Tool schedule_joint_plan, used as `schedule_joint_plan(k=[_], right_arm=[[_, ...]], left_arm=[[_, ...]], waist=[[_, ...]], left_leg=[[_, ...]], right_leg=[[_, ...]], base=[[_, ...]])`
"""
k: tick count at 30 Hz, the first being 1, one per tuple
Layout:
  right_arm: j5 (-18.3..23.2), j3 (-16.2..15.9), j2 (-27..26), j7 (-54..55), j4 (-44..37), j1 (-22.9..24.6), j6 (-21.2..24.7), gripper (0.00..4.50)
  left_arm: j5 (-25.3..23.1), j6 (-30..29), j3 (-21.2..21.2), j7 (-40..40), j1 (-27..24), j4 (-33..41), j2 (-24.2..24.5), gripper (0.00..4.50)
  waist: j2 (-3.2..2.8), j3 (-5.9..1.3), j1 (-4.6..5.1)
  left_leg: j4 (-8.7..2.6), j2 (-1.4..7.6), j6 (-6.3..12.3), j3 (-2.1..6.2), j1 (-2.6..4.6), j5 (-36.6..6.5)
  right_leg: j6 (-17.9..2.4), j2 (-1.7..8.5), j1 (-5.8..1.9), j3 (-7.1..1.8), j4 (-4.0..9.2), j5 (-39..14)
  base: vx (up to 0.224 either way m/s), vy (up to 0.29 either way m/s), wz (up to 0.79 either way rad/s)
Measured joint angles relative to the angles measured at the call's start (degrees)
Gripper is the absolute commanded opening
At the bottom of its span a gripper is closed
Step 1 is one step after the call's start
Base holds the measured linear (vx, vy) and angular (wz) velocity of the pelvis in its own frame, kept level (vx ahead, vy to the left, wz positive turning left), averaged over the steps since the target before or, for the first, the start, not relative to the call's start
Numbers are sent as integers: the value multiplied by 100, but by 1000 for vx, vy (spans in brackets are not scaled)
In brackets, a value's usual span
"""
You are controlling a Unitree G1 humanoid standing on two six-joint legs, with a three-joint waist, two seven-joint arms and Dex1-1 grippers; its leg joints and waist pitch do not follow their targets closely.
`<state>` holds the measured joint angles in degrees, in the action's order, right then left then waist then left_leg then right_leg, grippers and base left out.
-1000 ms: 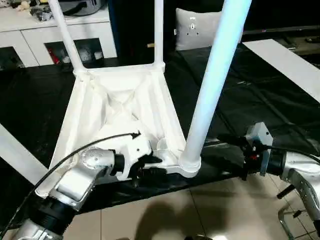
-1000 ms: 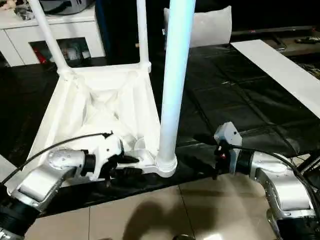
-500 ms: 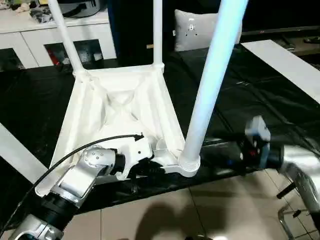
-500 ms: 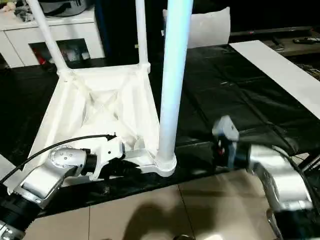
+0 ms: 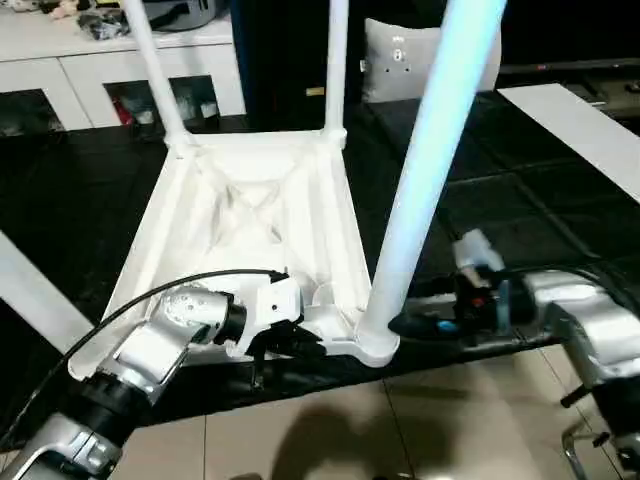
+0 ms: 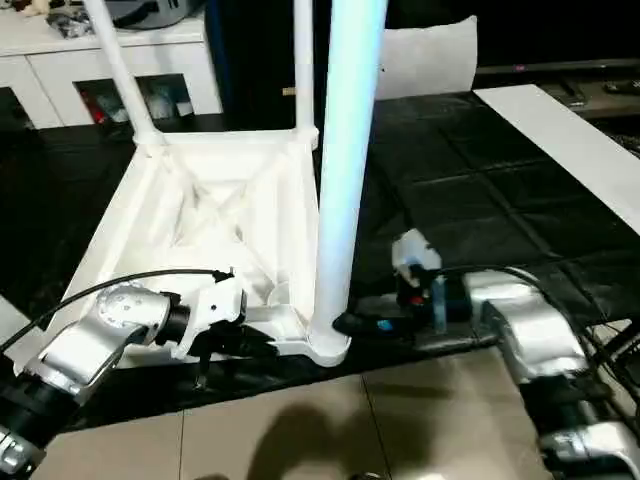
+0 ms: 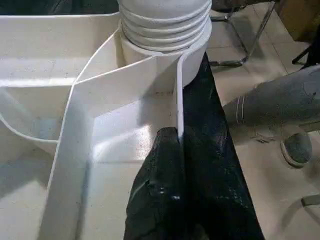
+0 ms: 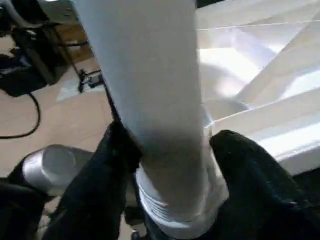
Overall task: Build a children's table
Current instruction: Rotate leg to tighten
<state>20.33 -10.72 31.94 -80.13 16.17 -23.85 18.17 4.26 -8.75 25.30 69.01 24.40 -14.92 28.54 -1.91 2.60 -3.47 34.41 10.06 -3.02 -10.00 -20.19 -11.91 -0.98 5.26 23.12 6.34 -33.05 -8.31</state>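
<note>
Pinching the near rim of the upturned table top (image 5: 250, 215), left gripper (image 5: 300, 345) is closed; right gripper (image 8: 170, 165) straddles the near leg (image 5: 420, 170), fingers apart, 4 legs standing

The right gripper (image 8: 165, 145) has moved in around the near leg (image 5: 420, 190); left gripper (image 7: 172, 200) closed.
</note>
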Motion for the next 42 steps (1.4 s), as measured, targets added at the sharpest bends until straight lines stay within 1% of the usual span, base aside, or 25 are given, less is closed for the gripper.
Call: schedule_joint_plan(k=[2,3,4,5,6,10,14,18,20,23,25,26,27,30,31,32,33,36,38,40,41,42], right_arm=[[-10,-60,-45,-38,86,-83,0,241],[-18,-90,-60,-46,116,-126,-1,241],[-21,-94,-70,-62,162,-151,-5,225],[-21,-94,-83,-79,210,-160,-21,225],[-24,-94,-107,-100,271,-181,-50,206],[-72,-97,-171,-154,422,-260,-103,198],[-67,-89,-197,-143,419,-257,-61,194],[-73,34,-334,351,70,-44,135,194],[-255,162,-598,1013,41,-54,186,194],[-489,406,-1042,2189,40,-115,443,192],[-584,626,-1377,3067,64,-206,735,191],[-647,725,-1526,3416,70,-255,842,191],[-725,847,-1744,3962,66,-318,963,191],[-894,1054,-2136,4897,44,-336,977,191],[-903,1069,-2176,4993,39,-337,929,226],[-914,1069,-2184,5020,43,-328,867,226],[-916,1083,-2201,5027,30,-283,777,261],[-887,1103,-2180,4909,-102,-92,587,274],[-887,1101,-2133,4812,-179,-26,549,301],[-869,1071,-1864,4468,-272,85,464,321],[-843,1039,-1780,4295,-307,135,410,321],[-815,1019,-1626,4096,-310,144,373,334]], left_arm=[[-2,5,4,18,24,-42,-10,0],[-4,11,4,20,32,-66,-22,0],[-6,15,5,21,38,-77,-27,0],[-7,23,6,24,43,-100,-33,0],[-9,28,5,37,49,-121,-34,0],[-16,26,-5,54,74,-178,-42,0],[-18,-25,-26,60,76,-187,-59,0],[-3,-458,-126,-19,120,-191,-200,0],[-67,-721,-210,-288,272,-373,-341,0],[-180,-1070,-387,-884,502,-695,-708,0],[-220,-1246,-494,-1388,657,-930,-1025,0],[-232,-1298,-548,-1602,729,-1059,-1192,0],[-256,-1370,-647,-1928,836,-1233,-1422,0],[-371,-1391,-741,-2497,1037,-1534,-1816,0],[-396,-1385,-736,-2556,1053,-1539,-1842,0],[-409,-1366,-728,-2579,1064,-1548,-1854,0],[-431,-1335,-702,-2585,1079,-1556,-1857,0],[-460,-1227,-641,-2523,1081,-1556,-1846,0],[-466,-1163,-619,-2454,1080,-1556,-1822,0],[-527,-953,-549,-2319,1078,-1578,-1735,0],[-529,-873,-514,-2267,1066,-1582,-1708,0],[-534,-796,-504,-2168,1054,-1580,-1663,0]], waist=[[1,0,-1],[1,0,-7],[4,-2,-9],[8,-4,-10],[11,-6,-5],[13,-8,-2],[14,-8,-1],[3,-14,11],[0,-17,75],[-18,-13,220],[-25,-13,347],[-34,-10,382],[-47,-9,455],[-49,-9,530],[-49,-9,540],[-49,-9,539],[-50,-9,526],[-51,-10,460],[-51,-10,431],[-50,-9,355],[-51,-9,316],[-53,-11,292]], left_leg=[[2,0,0,0,0,0],[2,0,0,0,2,1],[3,0,-1,0,3,1],[2,0,-1,0,4,1],[3,0,-1,0,4,1],[6,0,-1,0,10,2],[7,0,-1,0,11,2],[6,0,-2,0,17,3],[8,0,-12,1,23,11],[34,-2,-13,13,19,11],[55,1,-13,41,17,11],[54,2,-13,50,11,11],[53,2,-13,64,-7,11],[53,-3,-10,66,-29,8],[50,-7,-6,66,-31,5],[48,-9,-2,66,-35,2],[40,-11,0,66,-37,1],[10,-14,1,59,-46,1],[0,-13,1,59,-41,1],[-8,-11,0,61,-41,0],[-16,-10,0,61,-37,0],[-24,-8,0,61,-33,0]], right_leg=[[-1,0,-1,-1,-3,1],[-1,0,-1,-1,-3,1],[-1,0,-3,-1,-3,1],[-1,0,-5,-1,-3,1],[-1,0,-10,-1,-3,1],[-1,0,-16,-2,-3,1],[-1,0,-20,-2,-3,1],[-1,0,-24,-2,-4,1],[-1,-1,-25,1,-4,1],[0,0,-20,22,10,0],[0,5,-21,64,42,0],[0,5,-24,77,67,0],[1,4,-27,95,103,1],[1,5,-27,96,138,1],[1,8,-26,92,140,1],[1,9,-23,88,140,1],[-1,9,-21,85,139,3],[-6,8,-22,80,132,11],[-9,8,-19,79,116,18],[-11,6,-9,79,95,20],[-13,5,-9,79,91,21],[-18,3,-7,80,85,25]], base=[[0,0,0],[0,0,0],[0,0,0],[0,0,0],[0,0,0],[0,0,0],[0,0,0],[0,0,0],[0,0,0],[0,0,0],[0,0,0],[0,0,0],[0,0,0],[0,0,0],[0,0,0],[0,0,0],[0,0,0],[0,0,0],[0,0,0],[0,0,0],[0,0,0],[0,0,0]])
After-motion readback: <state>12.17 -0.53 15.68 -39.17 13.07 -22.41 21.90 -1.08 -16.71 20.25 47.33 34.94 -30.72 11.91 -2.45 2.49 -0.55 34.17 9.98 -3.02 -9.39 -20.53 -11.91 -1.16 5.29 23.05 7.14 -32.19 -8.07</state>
